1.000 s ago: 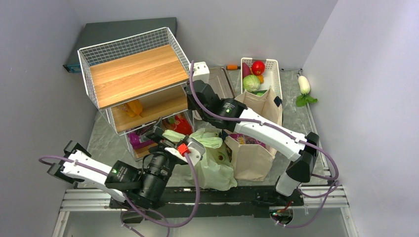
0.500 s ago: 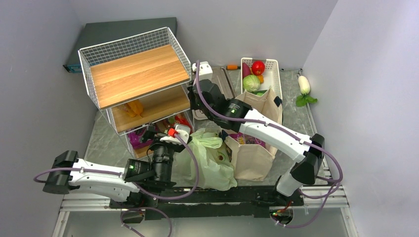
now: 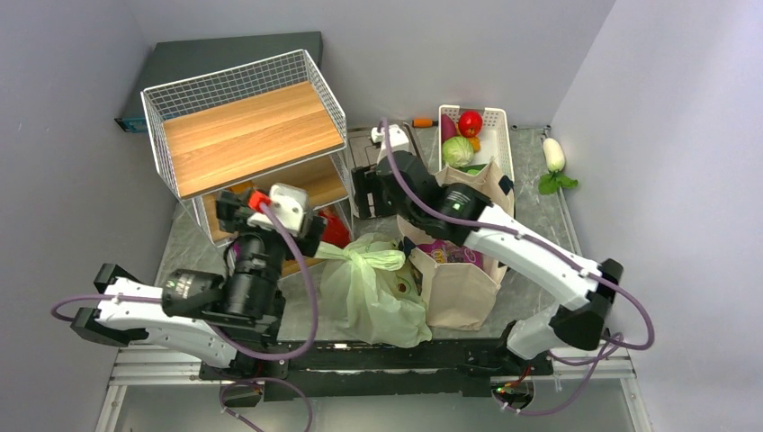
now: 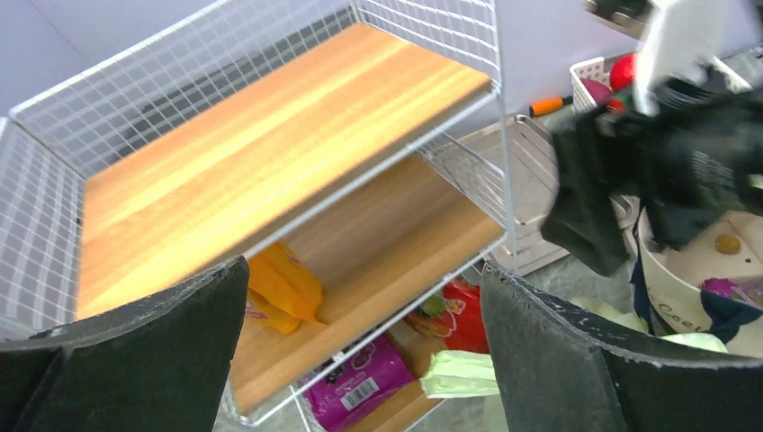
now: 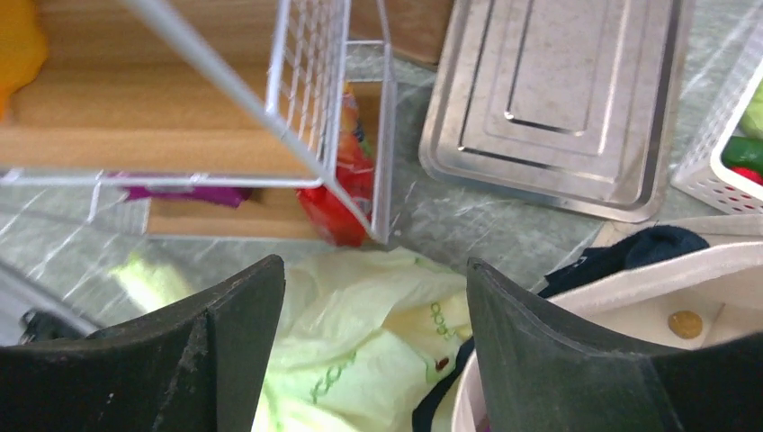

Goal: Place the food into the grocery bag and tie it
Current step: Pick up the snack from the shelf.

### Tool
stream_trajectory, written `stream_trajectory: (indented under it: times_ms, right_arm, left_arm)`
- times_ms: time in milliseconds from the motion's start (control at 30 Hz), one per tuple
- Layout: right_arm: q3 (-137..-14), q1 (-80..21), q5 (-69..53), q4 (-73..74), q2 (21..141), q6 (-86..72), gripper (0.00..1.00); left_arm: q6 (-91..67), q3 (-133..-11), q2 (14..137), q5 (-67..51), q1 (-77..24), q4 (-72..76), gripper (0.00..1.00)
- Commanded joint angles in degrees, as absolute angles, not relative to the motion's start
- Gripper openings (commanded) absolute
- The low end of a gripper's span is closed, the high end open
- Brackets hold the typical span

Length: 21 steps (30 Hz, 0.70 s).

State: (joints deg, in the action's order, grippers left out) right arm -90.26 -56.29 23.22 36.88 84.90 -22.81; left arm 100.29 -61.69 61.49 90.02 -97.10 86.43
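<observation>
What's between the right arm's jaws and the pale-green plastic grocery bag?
Nothing visible. The right gripper, jaws open, looks down on the thin translucent pale-green plastic grocery bag with only free space between. The white wire shelf rack sits off to one side and the beige canvas tote to the other.

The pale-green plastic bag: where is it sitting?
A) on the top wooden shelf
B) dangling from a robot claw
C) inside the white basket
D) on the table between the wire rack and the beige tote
D: the top view shows the bag lying on the table, with the wire rack on one side and the beige tote on the other.
</observation>
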Motion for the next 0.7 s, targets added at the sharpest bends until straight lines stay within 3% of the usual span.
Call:
stream_trajectory:
  times_ms: [0,133,300,467,667]
  right_arm:
    - [-87.7,-57.7,12.8,35.4,77.6,-19.7,0.74]
    - [-84.7,-62.2,2.4,25.3,76.4,-17.9,0.73]
    - [-84.2,-71.0,6.8,13.0,82.7,-12.7,0.74]
    - [-80.2,-71.6,8.2,-4.6,89.9,-11.9,0.76]
    - [-83.5,-71.7,9.6,-13.6,98.0,-9.1,0.83]
  left_arm:
    - [113.1,-69.9,62.2,92.0,-97.2,94.2,0.99]
    - [119.5,-74.8,62.6,88.7,-93.7,94.2,0.99]
    - [123.5,-78.2,62.2,85.3,-89.3,93.4,1.0]
    - [123.4,-80.4,59.4,83.5,-88.4,90.7,0.99]
    - [113.5,-78.7,53.9,82.8,-88.3,79.4,0.99]
